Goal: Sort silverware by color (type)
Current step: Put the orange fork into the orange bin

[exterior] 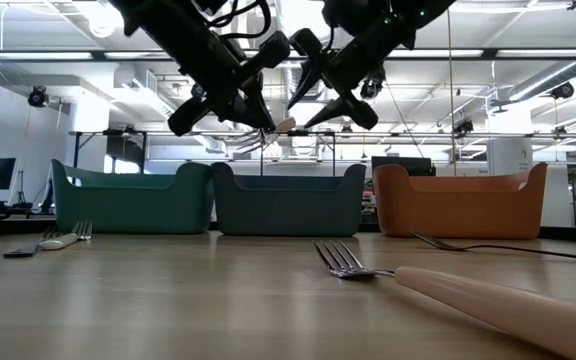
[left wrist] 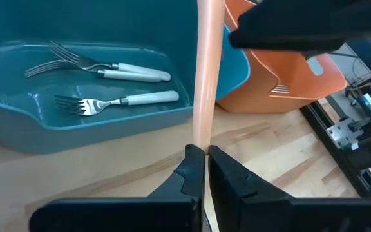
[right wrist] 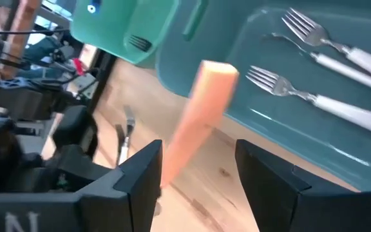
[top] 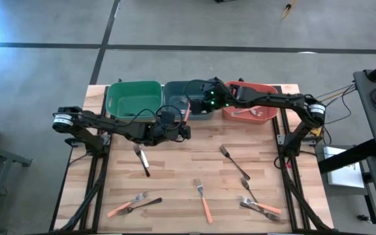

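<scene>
I have the left gripper (left wrist: 201, 169) clenched on an orange-pink-handled utensil (left wrist: 207, 77), holding it up in the air just in front of the middle teal bin (top: 187, 99). In the left wrist view its two fingers pinch the lower part of the handle, and the handle rises past the bin's near wall. From the low view the handle tip (exterior: 284, 125) sticks out between the two grippers, above the teal bin.

My right gripper (right wrist: 198, 171) reaches in from the right over the teal bin, its fingers partly open on either side of the handle's free end, not yet gripping it.

Inside the teal bin lie three white-handled forks (left wrist: 111, 100). The green bin (top: 134, 98) sits to the left of it, and the orange bin (top: 250, 104) to the right holds at least one piece of silverware (top: 248, 111).

On the table (top: 175, 163) the rest is spread out: a fork with a white handle and a black piece (top: 141, 160) near the left arm, a dark fork (top: 234, 162) right of centre, an orange-handled fork (top: 203, 199) near the middle of the front edge, a pair (top: 132, 204) at the near left, and a cluster (top: 258, 204) at the near right.
</scene>
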Action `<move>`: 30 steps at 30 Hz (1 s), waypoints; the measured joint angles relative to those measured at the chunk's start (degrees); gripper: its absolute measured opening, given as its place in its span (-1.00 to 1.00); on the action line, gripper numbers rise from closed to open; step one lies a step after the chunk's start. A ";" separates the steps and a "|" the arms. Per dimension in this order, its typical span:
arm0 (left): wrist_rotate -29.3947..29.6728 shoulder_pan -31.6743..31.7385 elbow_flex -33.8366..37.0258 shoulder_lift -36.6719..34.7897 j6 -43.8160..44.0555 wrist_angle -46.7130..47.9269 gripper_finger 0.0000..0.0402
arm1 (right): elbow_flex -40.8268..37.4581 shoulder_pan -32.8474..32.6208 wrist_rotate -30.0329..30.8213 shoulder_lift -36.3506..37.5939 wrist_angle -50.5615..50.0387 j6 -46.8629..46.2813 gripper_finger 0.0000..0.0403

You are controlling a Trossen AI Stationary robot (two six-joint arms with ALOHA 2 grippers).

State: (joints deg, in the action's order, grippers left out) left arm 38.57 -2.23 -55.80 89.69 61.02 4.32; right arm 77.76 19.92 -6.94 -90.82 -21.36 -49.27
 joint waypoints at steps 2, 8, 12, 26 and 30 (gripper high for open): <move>-0.02 0.01 0.01 0.00 -0.40 -0.05 -1.00 | 0.32 0.00 0.00 -0.06 0.05 0.28 -0.06; -0.05 0.04 -0.01 0.00 -0.64 -0.07 -1.00 | 0.32 0.00 0.38 -0.16 1.11 0.43 -0.06; -0.28 0.04 -0.92 0.00 -2.48 -0.14 -1.00 | 0.32 0.00 0.64 -0.18 1.11 0.41 -0.06; -0.52 0.10 -2.35 0.00 -5.08 0.00 -1.00 | 0.32 0.00 0.96 -0.19 3.25 1.21 -0.27; -0.63 0.10 -2.37 0.00 -5.08 -0.20 -1.00 | 0.36 -0.01 0.61 -0.18 4.26 2.50 -0.55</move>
State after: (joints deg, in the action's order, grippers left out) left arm 37.94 -2.13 -58.17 89.69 55.94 4.12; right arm 78.13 19.91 -6.33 -90.99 -17.10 -46.78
